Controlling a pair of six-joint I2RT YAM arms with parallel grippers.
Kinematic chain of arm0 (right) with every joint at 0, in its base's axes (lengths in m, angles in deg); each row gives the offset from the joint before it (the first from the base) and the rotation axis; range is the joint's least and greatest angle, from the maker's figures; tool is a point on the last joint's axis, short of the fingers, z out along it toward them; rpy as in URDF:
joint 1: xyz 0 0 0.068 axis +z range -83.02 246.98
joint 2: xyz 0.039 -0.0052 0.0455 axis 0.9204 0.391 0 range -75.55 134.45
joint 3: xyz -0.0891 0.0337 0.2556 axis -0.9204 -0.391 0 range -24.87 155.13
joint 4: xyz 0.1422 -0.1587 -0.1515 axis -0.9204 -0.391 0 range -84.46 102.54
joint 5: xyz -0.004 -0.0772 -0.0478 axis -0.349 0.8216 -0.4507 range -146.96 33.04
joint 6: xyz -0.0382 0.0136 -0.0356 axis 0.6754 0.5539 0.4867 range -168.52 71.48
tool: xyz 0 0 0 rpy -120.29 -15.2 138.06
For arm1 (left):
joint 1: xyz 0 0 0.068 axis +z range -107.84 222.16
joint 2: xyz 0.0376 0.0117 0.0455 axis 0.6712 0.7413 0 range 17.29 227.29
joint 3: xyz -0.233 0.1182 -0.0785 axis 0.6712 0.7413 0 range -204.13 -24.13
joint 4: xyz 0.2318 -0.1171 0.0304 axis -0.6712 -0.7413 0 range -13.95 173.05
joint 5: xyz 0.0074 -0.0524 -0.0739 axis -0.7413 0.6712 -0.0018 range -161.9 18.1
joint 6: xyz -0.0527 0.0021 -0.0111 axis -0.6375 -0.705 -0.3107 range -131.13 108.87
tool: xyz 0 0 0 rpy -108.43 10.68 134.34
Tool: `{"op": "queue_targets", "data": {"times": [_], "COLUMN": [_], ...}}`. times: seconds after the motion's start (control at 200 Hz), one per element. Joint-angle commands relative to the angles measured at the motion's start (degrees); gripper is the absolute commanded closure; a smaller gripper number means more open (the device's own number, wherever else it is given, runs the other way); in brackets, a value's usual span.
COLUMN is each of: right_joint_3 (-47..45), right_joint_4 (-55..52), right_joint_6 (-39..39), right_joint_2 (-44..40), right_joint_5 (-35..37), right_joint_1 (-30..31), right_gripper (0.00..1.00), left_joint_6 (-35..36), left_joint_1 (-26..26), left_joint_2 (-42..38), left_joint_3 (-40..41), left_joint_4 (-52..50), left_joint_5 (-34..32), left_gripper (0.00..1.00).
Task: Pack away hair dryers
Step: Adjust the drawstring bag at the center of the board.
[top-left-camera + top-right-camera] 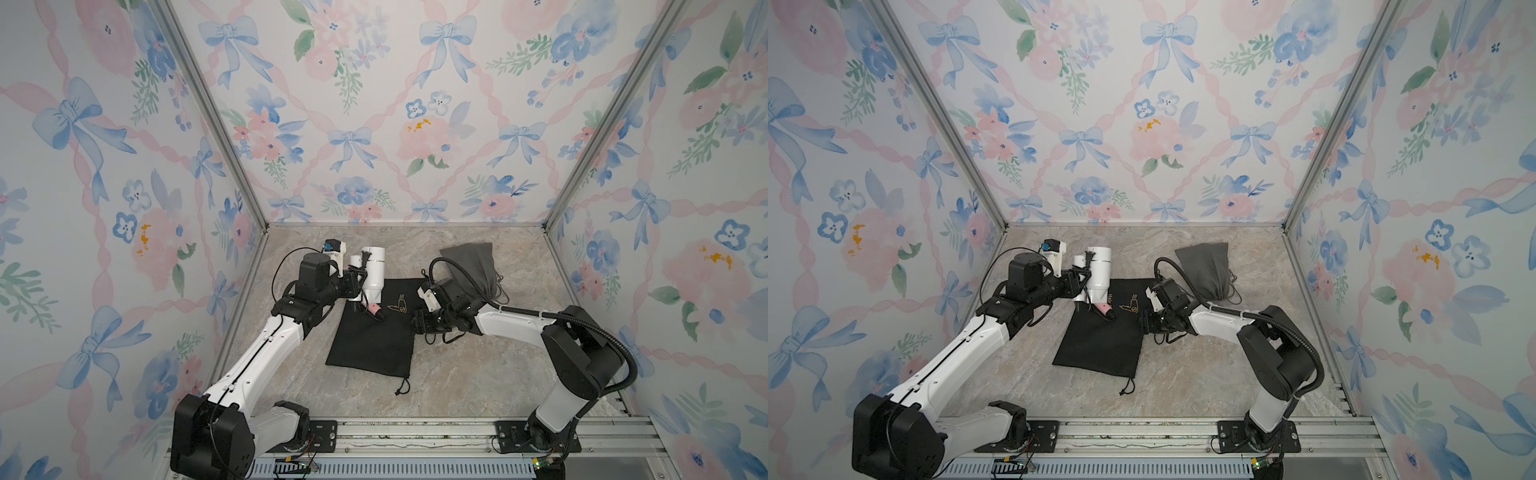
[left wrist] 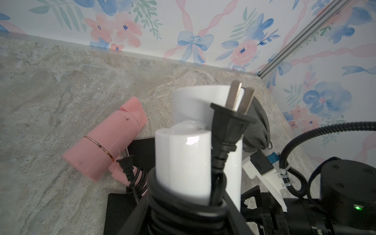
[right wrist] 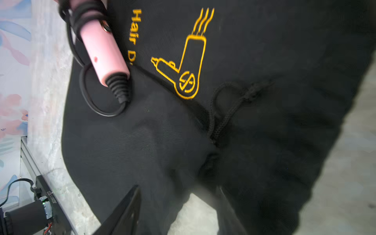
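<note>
Two hair dryers in sight, by my count.

1. White dryer: stubby barrel with a thin band, black cord coiled round the handle, two-pin plug standing up. The left gripper has its jaws clenched on that corded handle and holds the dryer at the far left edge of the black pouch.
2. Pink dryer: gold band on the barrel, lying on the counter with its handle across the black cloth.

One bulging grey pouch, far right. I cannot tell whether the black pouch is one piece or two overlapping.

Right gripper: jaws parted over the black pouch's edge, clamping nothing I can see.
</note>
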Motion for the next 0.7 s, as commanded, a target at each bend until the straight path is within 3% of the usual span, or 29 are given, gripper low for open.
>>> {"op": "queue_targets", "data": {"times": [0.0,0.195,0.455,0.695], "right_joint_3": [2.51,4.39,6.44,2.39], "right_joint_4": [1.07,1.35,-0.88,-5.2], "right_joint_6": [-1.24,-1.59,-0.8,-0.35], "right_joint_2": [2.67,4.64,3.86,-4.58], "right_joint_5": [-0.2,-0.35,-0.35,0.49], "right_joint_1": [0.81,1.98,3.03,3.1], "right_gripper": [0.41,0.56,1.0,1.0], "left_joint_6": [1.29,1.31,1.3,1.52], "left_joint_1": [0.6,0.89,1.07,1.42], "left_joint_2": [-2.53,-2.54,-2.31,-2.62], "left_joint_3": [-0.24,-0.05,-0.59,-0.41], "left_joint_4": [2.1,2.13,2.2,2.22], "left_joint_5": [0.3,0.34,0.55,0.55], "left_gripper": [0.92,0.93,0.93,0.94]}}
